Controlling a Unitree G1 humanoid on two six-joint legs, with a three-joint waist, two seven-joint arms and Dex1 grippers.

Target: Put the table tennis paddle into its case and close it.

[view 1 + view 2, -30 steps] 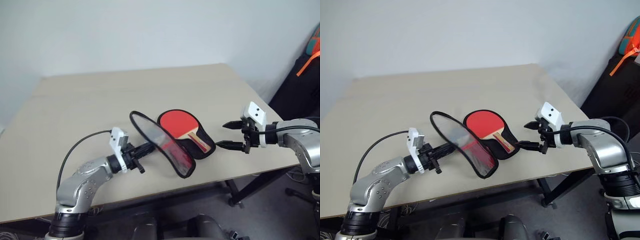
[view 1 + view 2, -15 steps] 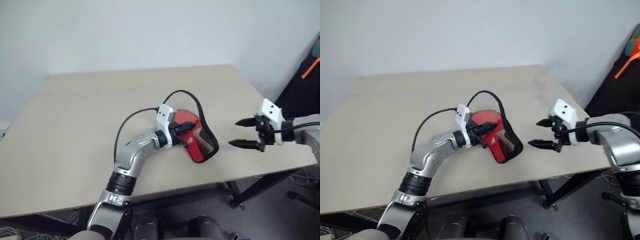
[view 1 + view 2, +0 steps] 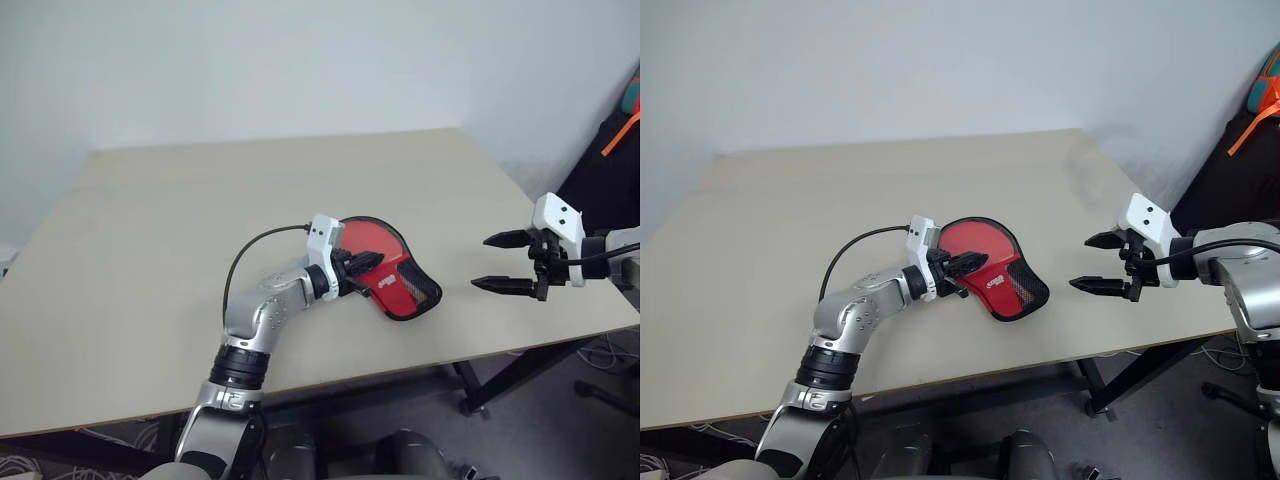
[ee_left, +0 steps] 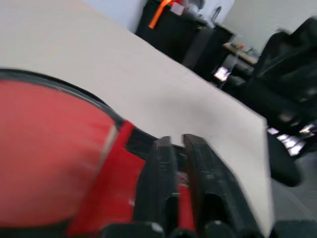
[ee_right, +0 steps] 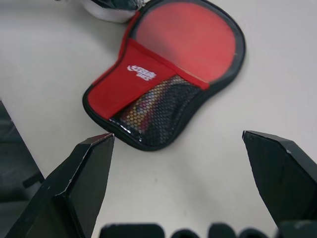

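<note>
At table centre, the left gripper (image 3: 968, 264) sits over the near-left edge of the case (image 3: 395, 278), fingers (image 4: 159, 182) nearly together w/ a thin slit between; in the left wrist view something red shows in that slit, but can't tell if it's actually pinched or just behind the tips. Left arm reaches in from the front-left, gripper roughly level, pointing right.

Case lies flat on the table (image 3: 150, 230), flap folded down over the body, clear/mesh side up: round red area under the clear window toward the far end, red panel w/ white logo (image 5: 142, 73) and mesh patch toward the near-right end. Black rim runs all round. Table tennis paddle (image 5: 190, 37) is inside the case, its red face visible through the clear window; handle can't be made out for certain under the mesh.

Right gripper (image 3: 503, 262) hangs above the table near its right edge, well apart from the case, fingers (image 5: 81, 176) spread wide and holding nothing, tips pointing left toward the case.
</note>
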